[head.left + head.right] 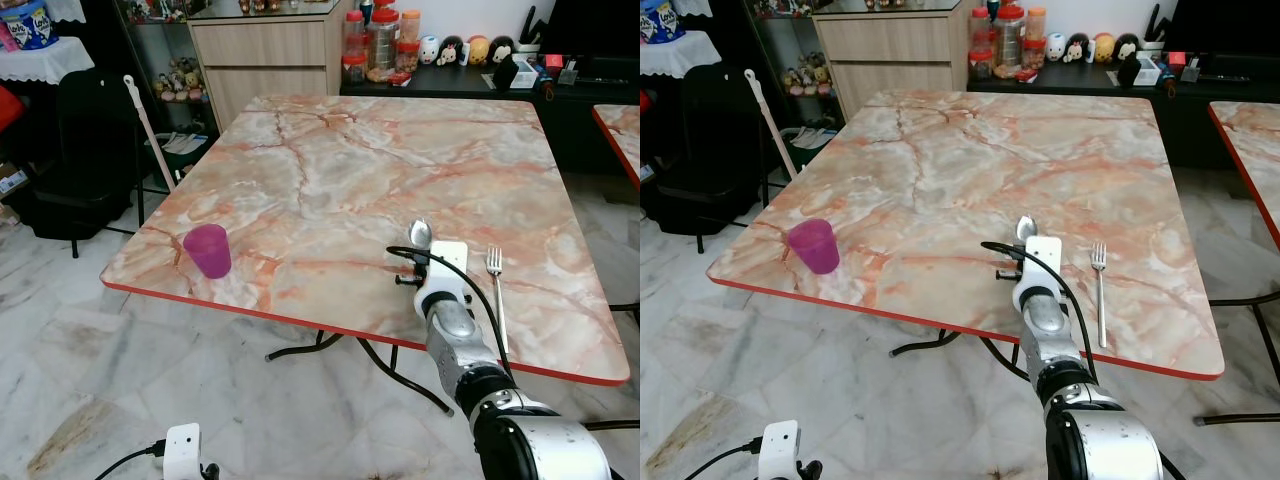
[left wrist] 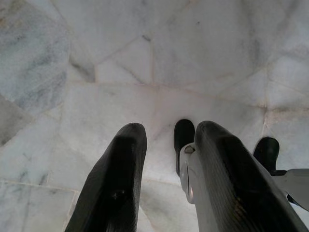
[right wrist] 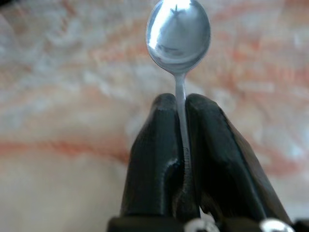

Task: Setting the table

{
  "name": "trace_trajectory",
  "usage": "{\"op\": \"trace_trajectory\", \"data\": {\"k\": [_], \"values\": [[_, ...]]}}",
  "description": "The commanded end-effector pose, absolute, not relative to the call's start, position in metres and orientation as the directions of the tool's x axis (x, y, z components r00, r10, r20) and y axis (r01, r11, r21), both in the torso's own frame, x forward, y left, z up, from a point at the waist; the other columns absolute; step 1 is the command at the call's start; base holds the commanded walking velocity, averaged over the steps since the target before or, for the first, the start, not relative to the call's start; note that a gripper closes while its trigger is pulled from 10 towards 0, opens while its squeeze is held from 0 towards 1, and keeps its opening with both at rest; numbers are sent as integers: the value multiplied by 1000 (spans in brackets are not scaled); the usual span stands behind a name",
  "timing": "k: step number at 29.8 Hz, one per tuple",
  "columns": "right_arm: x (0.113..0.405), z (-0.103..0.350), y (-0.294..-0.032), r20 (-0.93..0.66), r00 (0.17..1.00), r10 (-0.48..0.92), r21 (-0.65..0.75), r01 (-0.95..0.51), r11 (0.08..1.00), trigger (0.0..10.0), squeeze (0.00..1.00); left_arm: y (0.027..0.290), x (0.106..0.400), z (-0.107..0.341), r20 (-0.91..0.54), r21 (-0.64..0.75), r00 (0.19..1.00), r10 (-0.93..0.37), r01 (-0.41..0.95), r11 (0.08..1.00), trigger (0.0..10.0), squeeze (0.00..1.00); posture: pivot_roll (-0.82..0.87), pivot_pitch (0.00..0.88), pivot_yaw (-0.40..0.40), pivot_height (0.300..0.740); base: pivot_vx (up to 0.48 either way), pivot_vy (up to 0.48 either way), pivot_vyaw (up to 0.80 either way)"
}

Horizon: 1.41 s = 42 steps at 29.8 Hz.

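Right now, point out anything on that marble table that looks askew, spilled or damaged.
Nothing stands out. The purple plastic cup stands upright near the table's front left corner, the silver fork lies straight near the front edge, and the right gripper holds the silver spoon above the tabletop.

The right gripper point(image 3: 179, 104) clamps its two black fingers point(image 3: 154, 145) tight on the thin handle of a silver spoon point(image 3: 178, 36), the polished bowl jutting past the fingertips above a blurred pink-and-white marble tabletop point(image 3: 63, 96).
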State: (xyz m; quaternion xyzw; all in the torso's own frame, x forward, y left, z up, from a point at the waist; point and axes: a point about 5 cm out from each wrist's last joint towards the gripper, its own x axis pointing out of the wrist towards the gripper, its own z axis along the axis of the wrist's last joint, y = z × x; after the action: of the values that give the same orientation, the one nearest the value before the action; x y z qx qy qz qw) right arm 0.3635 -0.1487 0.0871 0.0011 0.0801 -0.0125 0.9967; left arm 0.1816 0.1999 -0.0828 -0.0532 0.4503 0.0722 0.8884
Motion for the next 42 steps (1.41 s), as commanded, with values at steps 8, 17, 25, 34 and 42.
{"op": "trace_trajectory", "data": {"k": [8, 17, 25, 34, 42], "values": [[366, 130, -118, 171, 976, 139, -170, -110, 979, 10000, 0, 203, 183, -82, -803, -1, 585, 110, -186, 983, 10000, 0, 18, 0, 65, 740, 0, 0, 0], [359, 134, -102, 251, 942, 224, -184, -181, 966, 10000, 0, 201, 179, -84, -810, 17, 576, 107, -160, 987, 10000, 0, 11, 0, 64, 740, 0, -72, 0], [358, 139, -100, 285, 928, 241, -200, -188, 961, 10000, 0, 201, 178, -84, -811, 20, 574, 113, -166, 986, 10000, 0, 12, 0, 61, 740, 0, -373, 0], [356, 140, -101, 305, 920, 246, -234, -178, 956, 10000, 0, 200, 176, -85, -815, 18, 569, 110, -166, 986, 10000, 0, 6, 0, 62, 740, 0, -390, 0], [355, 140, -104, 315, 918, 242, -235, -171, 957, 10000, 0, 199, 177, -85, -813, 10, 573, 106, -169, 986, 10000, 0, 1, 0, 59, 740, 0, -391, -107]]}}
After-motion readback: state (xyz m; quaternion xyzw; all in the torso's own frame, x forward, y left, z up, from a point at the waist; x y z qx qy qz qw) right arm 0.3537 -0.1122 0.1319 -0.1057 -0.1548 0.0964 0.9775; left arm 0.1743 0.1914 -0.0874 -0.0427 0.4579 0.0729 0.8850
